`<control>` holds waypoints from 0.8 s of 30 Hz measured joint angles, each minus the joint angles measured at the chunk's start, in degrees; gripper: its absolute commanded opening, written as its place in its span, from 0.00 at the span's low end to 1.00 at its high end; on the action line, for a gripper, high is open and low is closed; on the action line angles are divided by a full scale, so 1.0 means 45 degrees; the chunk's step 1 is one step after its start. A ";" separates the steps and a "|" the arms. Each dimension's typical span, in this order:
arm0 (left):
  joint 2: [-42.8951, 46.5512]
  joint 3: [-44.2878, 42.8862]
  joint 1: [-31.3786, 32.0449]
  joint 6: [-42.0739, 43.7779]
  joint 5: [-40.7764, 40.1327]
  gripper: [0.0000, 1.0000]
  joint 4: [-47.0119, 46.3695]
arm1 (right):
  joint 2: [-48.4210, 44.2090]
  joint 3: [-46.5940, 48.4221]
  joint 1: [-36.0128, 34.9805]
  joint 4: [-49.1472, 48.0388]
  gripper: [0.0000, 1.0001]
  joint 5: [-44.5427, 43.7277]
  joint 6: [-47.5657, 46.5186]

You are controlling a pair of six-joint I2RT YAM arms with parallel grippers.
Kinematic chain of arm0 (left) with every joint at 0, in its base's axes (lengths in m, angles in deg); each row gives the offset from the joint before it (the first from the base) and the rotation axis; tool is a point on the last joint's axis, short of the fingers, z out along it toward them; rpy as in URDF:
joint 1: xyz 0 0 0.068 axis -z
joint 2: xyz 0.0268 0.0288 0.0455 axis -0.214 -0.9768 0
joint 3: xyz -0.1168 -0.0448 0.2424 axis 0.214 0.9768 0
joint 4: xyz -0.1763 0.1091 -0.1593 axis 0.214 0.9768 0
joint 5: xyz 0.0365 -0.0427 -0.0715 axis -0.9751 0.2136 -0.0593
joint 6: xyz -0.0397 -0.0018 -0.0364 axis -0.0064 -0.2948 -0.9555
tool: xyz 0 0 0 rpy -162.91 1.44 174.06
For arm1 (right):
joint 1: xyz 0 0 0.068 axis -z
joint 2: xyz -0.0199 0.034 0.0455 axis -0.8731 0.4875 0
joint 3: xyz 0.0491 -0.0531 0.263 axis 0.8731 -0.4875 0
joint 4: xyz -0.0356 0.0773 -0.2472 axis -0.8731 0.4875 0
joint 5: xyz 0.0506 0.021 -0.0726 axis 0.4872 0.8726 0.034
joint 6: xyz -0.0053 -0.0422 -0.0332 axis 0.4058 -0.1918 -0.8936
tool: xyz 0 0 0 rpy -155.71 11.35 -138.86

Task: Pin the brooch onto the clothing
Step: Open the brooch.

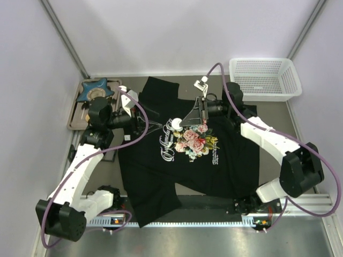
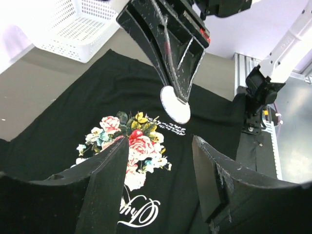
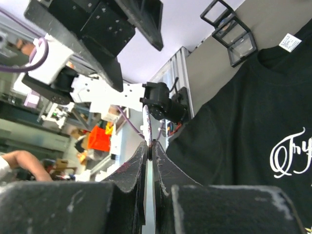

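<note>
The black T-shirt (image 1: 177, 171) with a pink-rose print and white lettering lies flat on the table. My right gripper (image 1: 183, 122) is shut on the small pale round brooch (image 1: 175, 122) and holds it above the chest, just left of the roses. The left wrist view shows the brooch (image 2: 175, 105) as a pale disc pinched at the tips of the right fingers (image 2: 170, 58), above the shirt (image 2: 73, 112). The right wrist view shows the brooch (image 3: 148, 124) edge-on, sticking out of my right gripper (image 3: 150, 146). My left gripper (image 1: 154, 124) is open and empty, facing the brooch with a gap between; it also shows in the left wrist view (image 2: 161, 165).
A white mesh basket (image 1: 265, 77) stands at the back right. A blue star-shaped dish (image 1: 96, 90) sits on a brown tray (image 1: 75, 115) at the back left. Black wire-frame squares (image 3: 229, 31) lie on the table by the shirt's collar.
</note>
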 measured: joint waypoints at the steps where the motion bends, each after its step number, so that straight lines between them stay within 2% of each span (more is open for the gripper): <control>1: 0.0000 -0.0078 0.0039 0.0389 0.0068 0.60 0.0340 | -0.0121 0.0000 0.0000 0.0311 0.00 0.0044 -0.0447; 4: -0.0194 -0.0068 0.0427 0.0049 -0.0015 0.59 0.0563 | -0.0612 -0.0233 0.0000 0.0500 0.00 -0.0097 -0.1336; 8: -0.0602 0.0675 0.1088 -0.2856 -0.0238 0.57 -0.1438 | -0.1501 -0.0957 0.0000 -0.0437 0.00 -0.1205 -0.1627; 13: -0.1054 0.1389 0.1282 -0.5746 -0.0704 0.49 -0.3551 | -0.1588 -0.1307 0.0000 -0.2283 0.00 -0.2628 -0.0554; 20: -0.1715 0.1389 0.1447 -0.7893 -0.1443 0.46 -0.5969 | -0.1588 -0.1749 -0.0102 -0.2977 0.00 -0.3934 0.0466; 24: -0.2113 0.1389 0.1530 -0.8505 -0.1734 0.39 -0.6654 | -0.1588 -0.1807 -0.0204 -0.3245 0.00 -0.4274 0.0719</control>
